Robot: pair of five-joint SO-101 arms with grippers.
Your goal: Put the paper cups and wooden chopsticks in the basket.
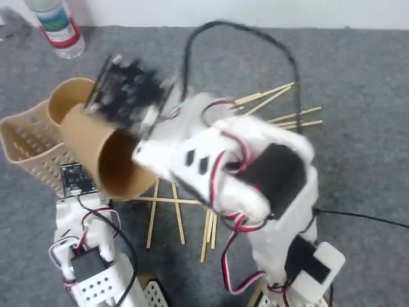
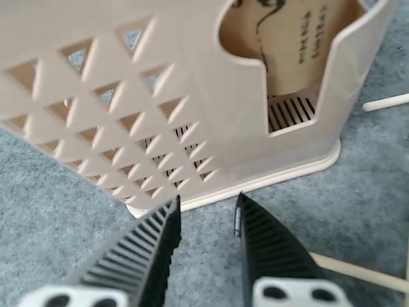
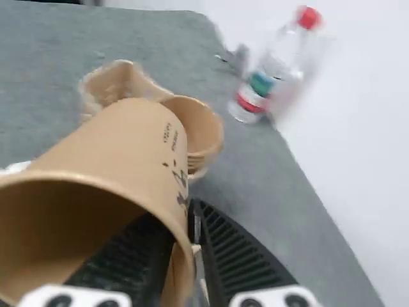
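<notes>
Paper cup on its side in the air, mouth toward the near edge of the table, rim pinched by the right gripper, one finger inside the wall and one outside. Held just beside the basket, at its near-right side.

Basket upright close to the left edge of the table, with a stack of nested paper cups standing in its far end.

Left gripper low over the table, just short of the basket's latticed wall, narrowly parted, nothing between the fingers.

Wooden chopsticks loose on the table toward the near edge, some crossed, partly under the right arm; one stick just beside the left gripper. More chopsticks toward the far edge, well apart from the basket.

Plastic bottle at the far-left corner, beyond the basket.
</notes>
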